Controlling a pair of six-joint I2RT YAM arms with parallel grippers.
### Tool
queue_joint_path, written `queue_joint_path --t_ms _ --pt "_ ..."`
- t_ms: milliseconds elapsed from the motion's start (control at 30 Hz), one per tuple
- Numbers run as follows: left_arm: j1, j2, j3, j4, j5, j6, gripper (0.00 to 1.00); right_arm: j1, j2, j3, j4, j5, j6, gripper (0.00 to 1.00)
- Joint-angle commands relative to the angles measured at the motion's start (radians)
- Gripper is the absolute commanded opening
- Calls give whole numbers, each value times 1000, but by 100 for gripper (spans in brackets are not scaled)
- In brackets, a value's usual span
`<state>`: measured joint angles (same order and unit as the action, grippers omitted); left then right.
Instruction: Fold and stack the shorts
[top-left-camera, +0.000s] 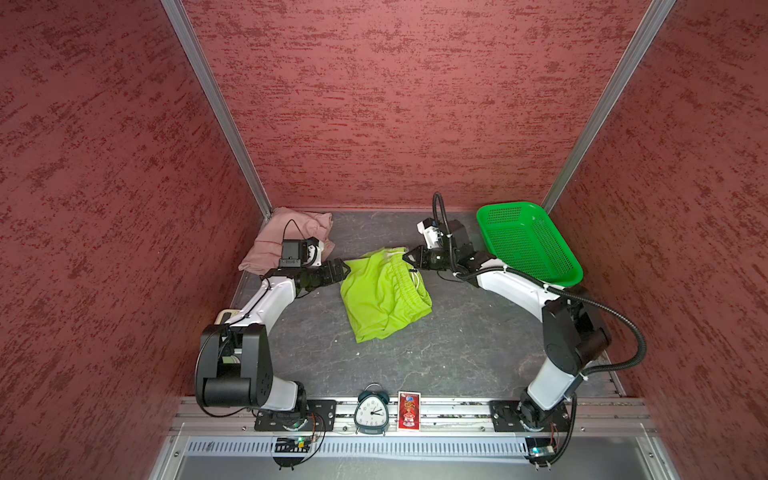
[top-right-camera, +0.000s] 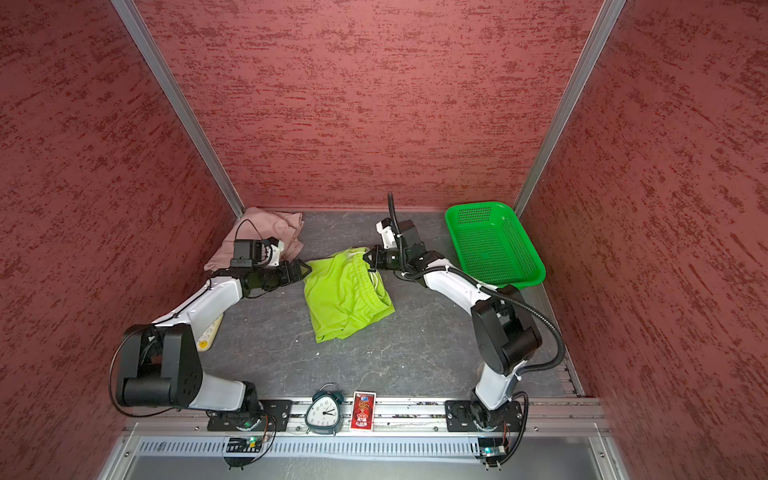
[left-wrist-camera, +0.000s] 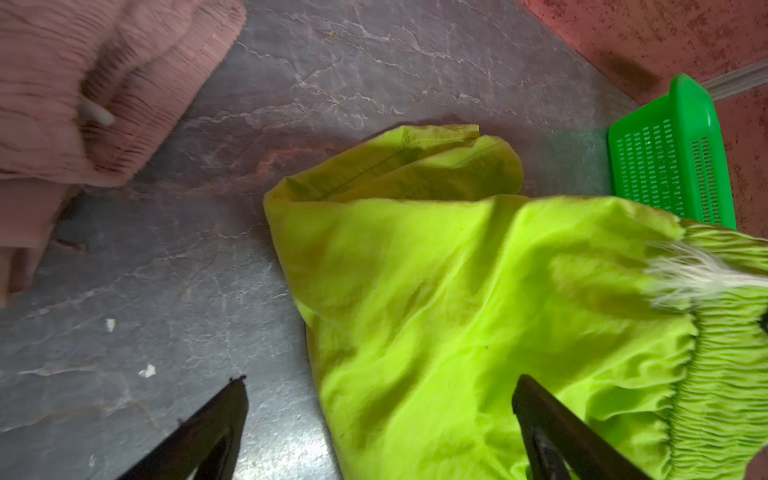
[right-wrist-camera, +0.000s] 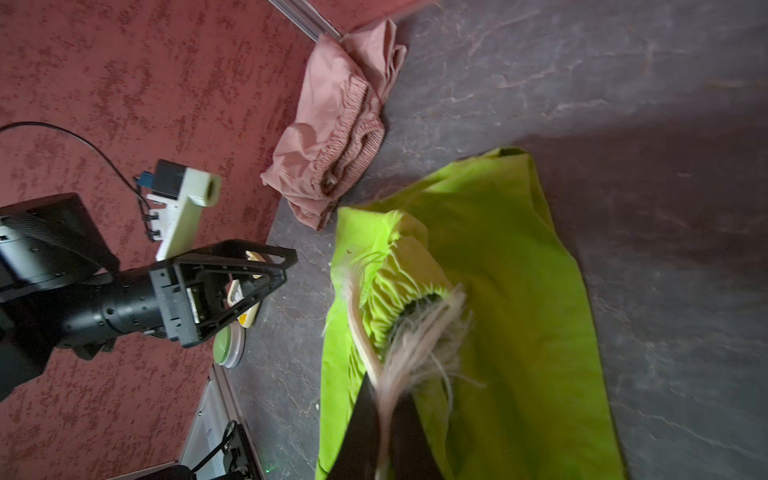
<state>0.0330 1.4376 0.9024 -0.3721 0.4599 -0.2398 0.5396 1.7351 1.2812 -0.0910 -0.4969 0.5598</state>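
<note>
While right claw (top-left-camera: 408, 256) grips one lime shorts (top-left-camera: 380, 297), left claw (top-left-camera: 345, 269) wide, one pink shorts (top-left-camera: 268, 239)

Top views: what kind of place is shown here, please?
Probably a robot test booth, not a home: left arm and right arm bolted to an aluminium rail, red textured wall panels enclosing a grey table.

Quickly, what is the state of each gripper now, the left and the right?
Left gripper: open, holding nothing, at the edge of the lime green shorts.
Right gripper: shut on the lime green shorts.
</note>
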Motion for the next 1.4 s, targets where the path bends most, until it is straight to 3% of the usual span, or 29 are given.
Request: queue_joint_path --t_ms 0,467,733,800,900,1000,1133,1367 --pt "50 -16 -37 37 39 -32 99 31 0 79 -37 -25 -22 0" --pt "67 -20 -109 111 86 -49 99 19 233 197 -38 -117 -35 0" --pt "46 -8 -106 110 92 -46 99 -35 339 241 -101 -94 -84 0" --pt "38 -2 -104 99 80 -44 99 -42 359 257 -147 -37 -117 31" --pt "27 -7 -99 63 51 -42 99 -46 353 276 -209 38 -165 64" --pt "25 -34 -91 4 4 -74 99 -47 300 270 -253 107 -215 84" --pt "25 -96 -118 -59 -39 -124 99 -50 209 205 -300 140 -299 99" --pt "12 -196 -275 19 58 -223 99 -50 183 60 -347 38 -411 99"
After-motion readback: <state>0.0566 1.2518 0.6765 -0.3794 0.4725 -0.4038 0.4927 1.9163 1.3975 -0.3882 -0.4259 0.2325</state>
